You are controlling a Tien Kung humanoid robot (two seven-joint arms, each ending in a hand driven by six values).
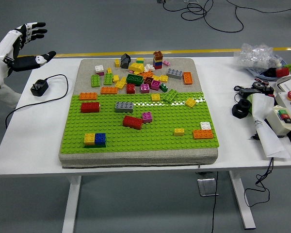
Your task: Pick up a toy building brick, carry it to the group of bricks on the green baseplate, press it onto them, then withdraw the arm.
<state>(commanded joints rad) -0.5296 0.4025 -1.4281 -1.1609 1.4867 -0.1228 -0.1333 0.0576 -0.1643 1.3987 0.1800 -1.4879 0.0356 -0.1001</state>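
Left hand [26,41] open, off-table; red brick [132,122] long axis diagonal.

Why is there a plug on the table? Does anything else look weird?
The black plug lies loose at the table's left, its cord trailing off. The yellow brick sits crooked on the green baseplate.

This is looking like a robotics lab or test bay rather than a home. A plain white worktop [34,145] on metal legs is standing on a bare grey floor [136,24] marked with a yellow line [208,50]. Black cables [208,12] are trailing across that floor, and a control box with a red button [287,109] is sitting at the worktop's right end beside a power adapter's cord.
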